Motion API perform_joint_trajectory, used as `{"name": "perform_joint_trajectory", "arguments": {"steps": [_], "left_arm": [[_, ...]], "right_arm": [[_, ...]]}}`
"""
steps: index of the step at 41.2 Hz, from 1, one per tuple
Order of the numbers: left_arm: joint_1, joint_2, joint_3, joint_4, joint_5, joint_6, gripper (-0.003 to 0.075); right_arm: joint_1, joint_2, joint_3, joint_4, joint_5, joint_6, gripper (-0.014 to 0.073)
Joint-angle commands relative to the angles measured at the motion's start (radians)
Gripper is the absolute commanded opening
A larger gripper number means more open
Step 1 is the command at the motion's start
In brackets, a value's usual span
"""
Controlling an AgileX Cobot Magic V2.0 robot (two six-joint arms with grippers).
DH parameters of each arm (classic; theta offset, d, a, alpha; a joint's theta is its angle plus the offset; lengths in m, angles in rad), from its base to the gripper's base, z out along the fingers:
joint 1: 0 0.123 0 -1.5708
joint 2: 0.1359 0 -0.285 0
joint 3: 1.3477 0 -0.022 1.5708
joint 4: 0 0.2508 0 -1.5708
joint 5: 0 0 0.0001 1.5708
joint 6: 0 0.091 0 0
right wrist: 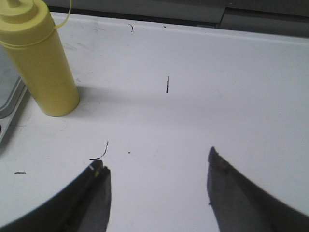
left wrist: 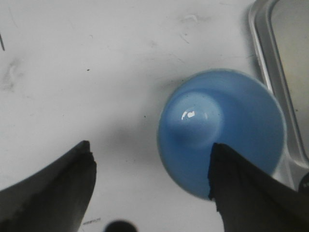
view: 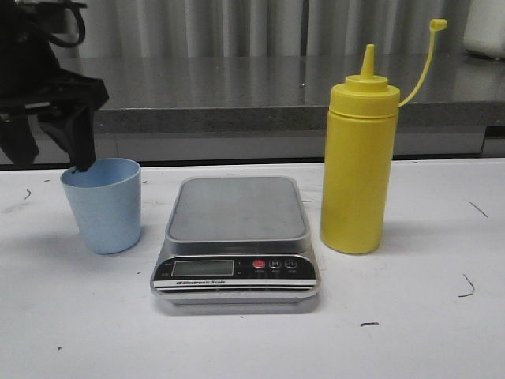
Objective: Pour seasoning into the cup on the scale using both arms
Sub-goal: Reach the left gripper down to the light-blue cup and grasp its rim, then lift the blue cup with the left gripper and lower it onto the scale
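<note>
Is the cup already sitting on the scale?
No. In the front view the cup stands on the table left of the scale, whose steel platform is bare.

You have a white tabletop point(view: 410, 332) with small dark scuff marks. On it, left to right, stand the pale blue cup point(view: 104, 207), the scale point(view: 237, 241) in the middle, and the yellow seasoning bottle point(view: 357, 170), each upright and close beside the scale.
</note>
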Motion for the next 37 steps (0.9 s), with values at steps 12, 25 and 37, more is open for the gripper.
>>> {"name": "perform_joint_trajectory", "arguments": {"steps": [12,25,37], "left_arm": [[-0.008,0.069,-0.043,-0.009,-0.091,-0.001,0.0314],[-0.008,0.065,-0.049,-0.009,-0.079,-0.001,0.0013],[-0.015,0.037,-0.143,-0.009,0.05,-0.001,-0.002]], "right_arm": [[-0.004,0.01,-0.026,-0.013,-0.062,-0.011,0.046],[-0.004,0.01,-0.026,-0.013,-0.062,-0.011,0.046],[-0.004,0.01,-0.026,-0.013,-0.062,-0.011,0.046]]}}
